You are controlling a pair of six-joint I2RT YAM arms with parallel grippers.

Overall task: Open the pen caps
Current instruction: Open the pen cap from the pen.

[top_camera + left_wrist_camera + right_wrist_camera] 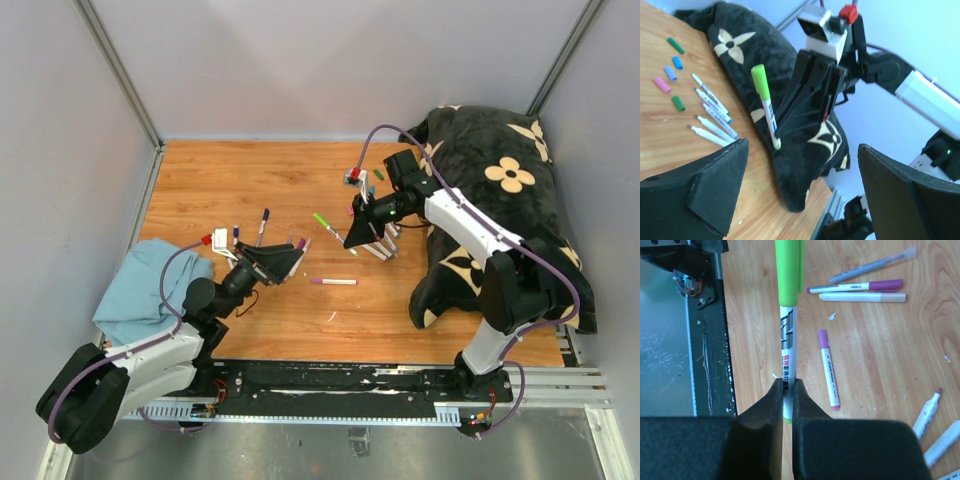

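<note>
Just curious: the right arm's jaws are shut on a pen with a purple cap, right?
Not purple: the cap is light green, as the right wrist view shows. The right arm's jaws are indeed shut on that pen.

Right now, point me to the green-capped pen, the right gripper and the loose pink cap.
green-capped pen (788, 340): right wrist view, on its white printed barrel.
right gripper (787, 390): right wrist view, between the fingertips clamping the pen.
pink cap (662, 84): left wrist view, the cap's middle.
</note>
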